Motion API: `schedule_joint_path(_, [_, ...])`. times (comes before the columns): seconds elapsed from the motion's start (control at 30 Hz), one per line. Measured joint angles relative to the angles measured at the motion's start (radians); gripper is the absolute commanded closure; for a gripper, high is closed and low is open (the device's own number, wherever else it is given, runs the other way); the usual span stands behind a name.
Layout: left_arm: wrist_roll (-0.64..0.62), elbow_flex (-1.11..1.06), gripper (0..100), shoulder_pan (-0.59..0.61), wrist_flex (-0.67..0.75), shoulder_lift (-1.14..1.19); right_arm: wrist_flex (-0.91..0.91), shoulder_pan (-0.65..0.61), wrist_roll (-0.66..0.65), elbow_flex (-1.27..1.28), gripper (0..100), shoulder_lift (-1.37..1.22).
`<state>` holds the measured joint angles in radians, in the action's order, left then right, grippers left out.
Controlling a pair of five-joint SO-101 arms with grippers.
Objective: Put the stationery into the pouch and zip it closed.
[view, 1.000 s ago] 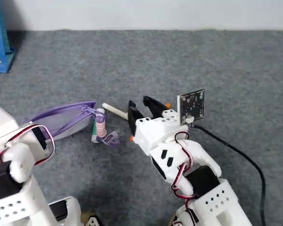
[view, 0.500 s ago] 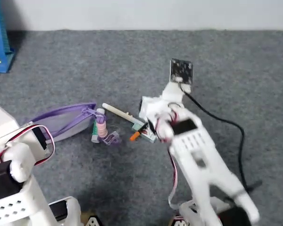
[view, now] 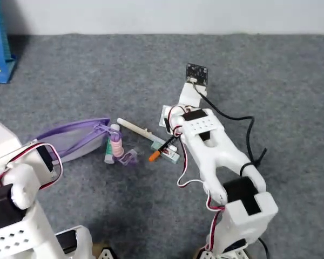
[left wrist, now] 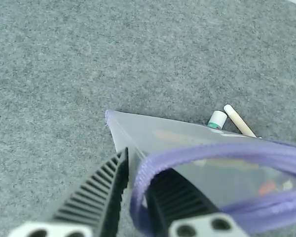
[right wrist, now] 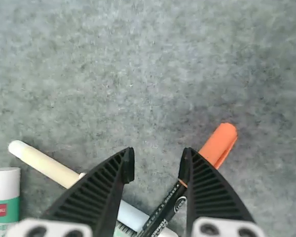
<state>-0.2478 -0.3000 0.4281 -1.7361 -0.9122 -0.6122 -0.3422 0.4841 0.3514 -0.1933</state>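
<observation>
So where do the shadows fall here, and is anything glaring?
Right wrist view: a soft shadow on the carpet beside the orange pen, ahead of the open tool. High view: even light, faint shadow beside the right arm. Left wrist view: no glare on the translucent pouch.

Carpet (view: 270, 81) gives passage all round; glue stick (view: 114, 143) sits just beside the pouch (view: 70, 137)

Translucent smooth plastic pouch (left wrist: 197, 148), matt ribbed tool (right wrist: 153, 170), rough carpet (view: 270, 81)
</observation>
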Motion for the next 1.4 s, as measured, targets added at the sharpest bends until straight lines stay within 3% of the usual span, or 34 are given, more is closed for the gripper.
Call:
schedule_joint_path(0.53, [0.000,0.000,99,0.000,0.000,0.000,0.000,0.080,0.000,-0.002,85.1,-0.012])
schedule_joint_path(0.83, [0.000,-0.037,99,0.002,0.000,-0.002,-0.012,0.081,0.000,-0.074,86.0,-0.161])
schedule_joint_path(0.97, [0.000,-0.038,99,0.002,0.000,-0.002,-0.140,0.089,0.000,-0.190,99.1,-0.219])
schedule_joint_path(1.4, [0.000,-0.038,99,0.002,0.000,-0.002,-0.565,0.222,-0.008,-0.482,99.1,-0.276])
